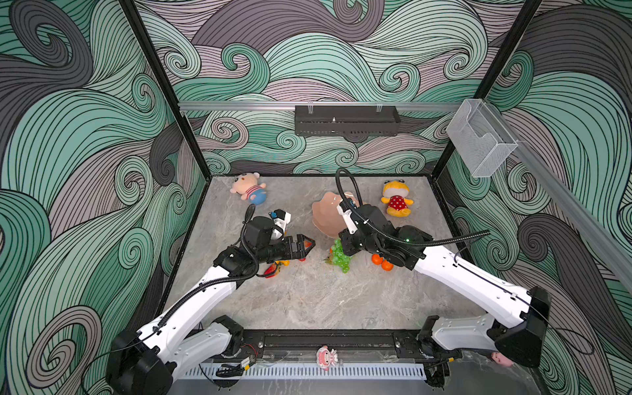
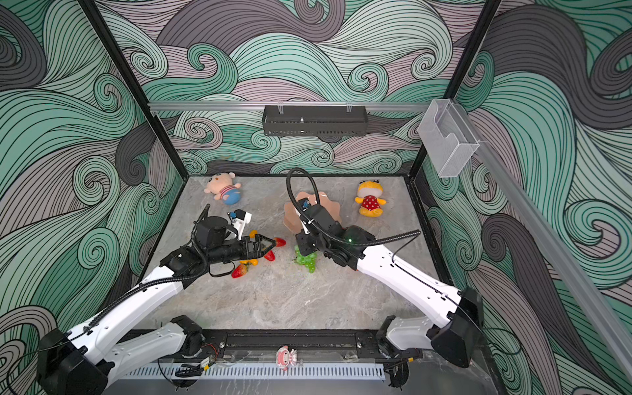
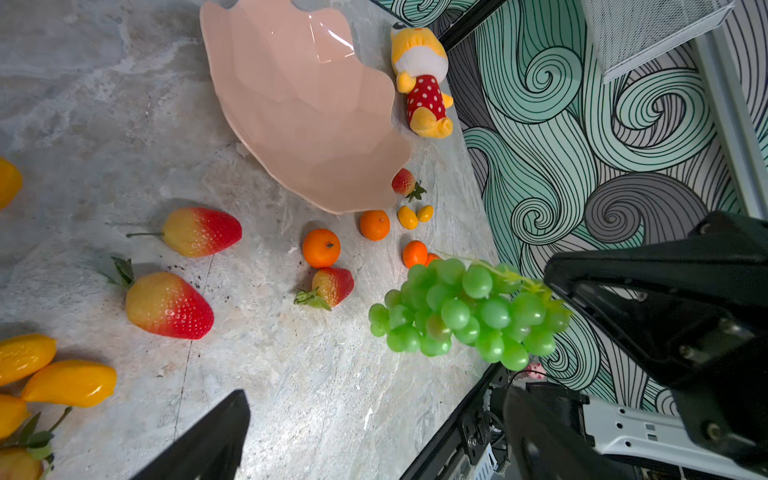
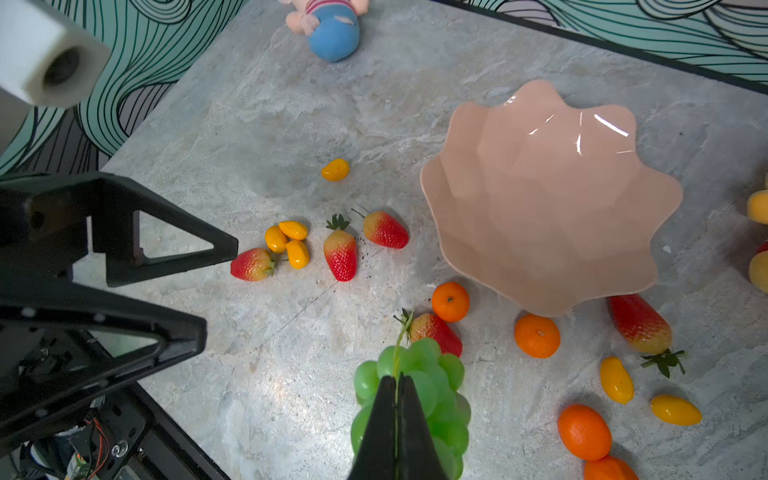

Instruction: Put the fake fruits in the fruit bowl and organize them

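My right gripper [image 4: 397, 380] is shut on the stem of the green grape bunch [image 4: 424, 370], which hangs well above the table in both top views [image 1: 340, 258] [image 2: 306, 260]. The salmon-pink fruit bowl [image 4: 548, 199] [image 1: 325, 212] stands empty just behind it. My left gripper [image 1: 307, 244] [image 3: 376, 401] is open and holds nothing; it hovers left of the grapes. Strawberries [image 4: 340, 253] [image 3: 166, 305], tangerines [image 4: 450, 301] [image 3: 321, 248] and kumquats [image 4: 291, 241] [image 3: 407, 217] lie scattered on the table in front of the bowl and to both sides.
A pink plush doll in blue [image 1: 249, 189] lies at the back left and a yellow red-dotted plush [image 1: 396, 200] at the back right beside the bowl. A black tray [image 1: 347, 119] and a clear box [image 1: 480, 136] hang on the walls.
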